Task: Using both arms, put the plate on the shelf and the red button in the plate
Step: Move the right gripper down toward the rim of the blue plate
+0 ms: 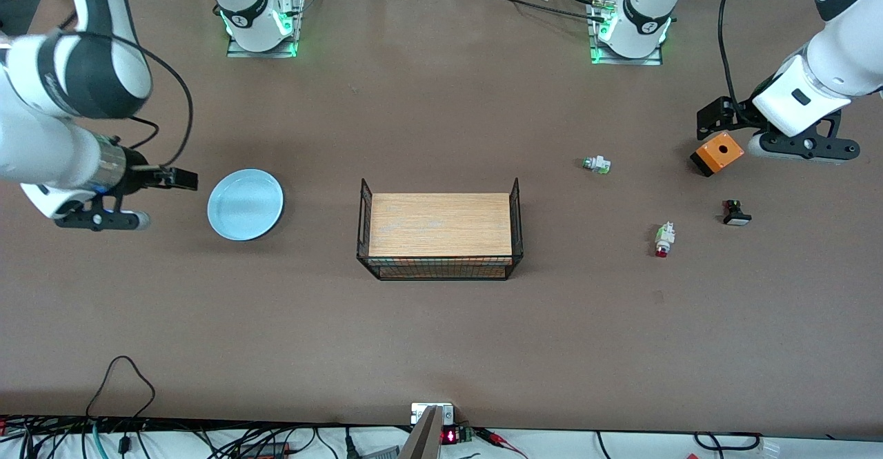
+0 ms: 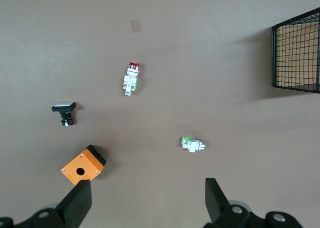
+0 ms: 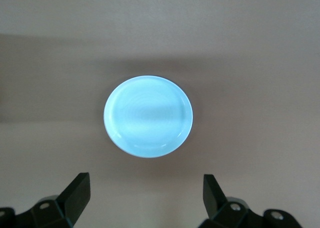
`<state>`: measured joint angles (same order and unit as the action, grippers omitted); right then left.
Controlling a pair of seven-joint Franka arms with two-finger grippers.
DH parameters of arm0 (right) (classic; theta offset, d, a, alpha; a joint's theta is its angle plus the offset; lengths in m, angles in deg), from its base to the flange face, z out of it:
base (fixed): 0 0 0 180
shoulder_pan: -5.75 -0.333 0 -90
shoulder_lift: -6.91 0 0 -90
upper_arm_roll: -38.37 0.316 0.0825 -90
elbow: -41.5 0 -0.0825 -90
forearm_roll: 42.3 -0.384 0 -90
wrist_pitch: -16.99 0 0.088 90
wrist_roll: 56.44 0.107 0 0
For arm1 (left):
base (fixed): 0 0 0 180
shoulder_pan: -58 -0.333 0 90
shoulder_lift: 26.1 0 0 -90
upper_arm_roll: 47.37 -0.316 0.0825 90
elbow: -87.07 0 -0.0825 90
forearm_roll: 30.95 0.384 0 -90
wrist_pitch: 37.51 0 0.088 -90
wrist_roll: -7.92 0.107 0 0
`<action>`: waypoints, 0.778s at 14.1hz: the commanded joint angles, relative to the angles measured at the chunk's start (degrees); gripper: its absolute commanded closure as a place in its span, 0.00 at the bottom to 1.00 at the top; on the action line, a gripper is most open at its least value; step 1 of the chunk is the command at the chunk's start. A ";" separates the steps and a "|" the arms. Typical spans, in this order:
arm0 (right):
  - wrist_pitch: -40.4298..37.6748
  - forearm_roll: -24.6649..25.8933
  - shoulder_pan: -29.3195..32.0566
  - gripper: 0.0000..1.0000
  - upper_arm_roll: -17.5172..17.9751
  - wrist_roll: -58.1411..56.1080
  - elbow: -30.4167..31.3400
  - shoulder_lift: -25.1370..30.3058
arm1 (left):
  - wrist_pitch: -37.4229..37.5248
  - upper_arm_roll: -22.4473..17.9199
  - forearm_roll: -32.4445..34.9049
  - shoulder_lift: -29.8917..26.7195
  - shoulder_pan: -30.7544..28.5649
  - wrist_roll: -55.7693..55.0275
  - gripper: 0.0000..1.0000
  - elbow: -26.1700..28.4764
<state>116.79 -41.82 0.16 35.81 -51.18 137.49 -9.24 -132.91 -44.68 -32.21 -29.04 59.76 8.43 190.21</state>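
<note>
The pale blue plate (image 1: pixel 245 204) (image 3: pixel 148 116) lies flat on the brown table toward the right arm's end. My right gripper (image 1: pixel 181 179) (image 3: pixel 146 193) hovers beside it, open and empty, with the fingers pointing down. The red button (image 1: pixel 663 239) (image 2: pixel 131 78), a whitish part with a red cap, lies on its side toward the left arm's end. My left gripper (image 1: pixel 712 119) (image 2: pixel 148 198) hangs open and empty over the table next to the orange box, well clear of the red button.
A black wire basket (image 1: pixel 439 266) (image 2: pixel 297 52) holding a wooden board stands mid-table. An orange box with a black hole (image 1: pixel 718 153) (image 2: pixel 83 166), a white part with a green tip (image 1: pixel 597 164) (image 2: pixel 193 145) and a small black part (image 1: pixel 736 213) (image 2: pixel 64 112) lie near the red button.
</note>
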 commanded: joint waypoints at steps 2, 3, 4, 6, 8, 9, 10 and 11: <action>8.37 1.89 0.83 0.00 -0.34 1.07 7.36 -0.72 | 1.36 -0.14 -0.41 0.13 -0.18 1.34 0.00 -0.83; 13.27 1.89 2.41 0.00 -0.34 0.29 10.33 -1.25 | 1.36 -0.14 -0.41 0.13 -0.18 1.25 0.00 -0.83; 19.67 1.89 3.64 0.00 -0.34 -0.07 14.63 -1.17 | 1.36 -0.14 -0.33 0.13 -0.18 1.25 0.00 -0.83; 31.02 2.07 5.84 0.00 -0.25 -2.43 22.37 -0.99 | 1.45 -0.14 -0.41 0.13 -0.18 1.34 0.00 -0.83; 37.38 1.98 6.11 0.00 -0.25 -4.20 27.13 -1.17 | 1.45 -0.14 -0.33 0.13 -0.18 1.34 0.00 -0.83; 38.97 1.98 6.11 0.00 -0.25 -4.12 28.28 -1.60 | 1.45 -0.14 -0.41 0.13 -0.18 1.34 0.00 -0.83; 39.68 1.98 6.11 0.00 -0.25 -4.12 28.55 -2.74 | 1.45 -0.14 -0.33 0.13 -0.18 1.25 0.00 -0.83; 39.86 1.98 6.11 0.00 -0.25 -4.12 28.56 -4.23 | 1.45 -0.05 -0.33 0.13 -0.18 1.34 0.00 -0.83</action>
<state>155.11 -40.79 6.10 35.12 -54.88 164.93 -12.62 -132.52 -44.70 -32.21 -29.04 59.76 8.43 190.21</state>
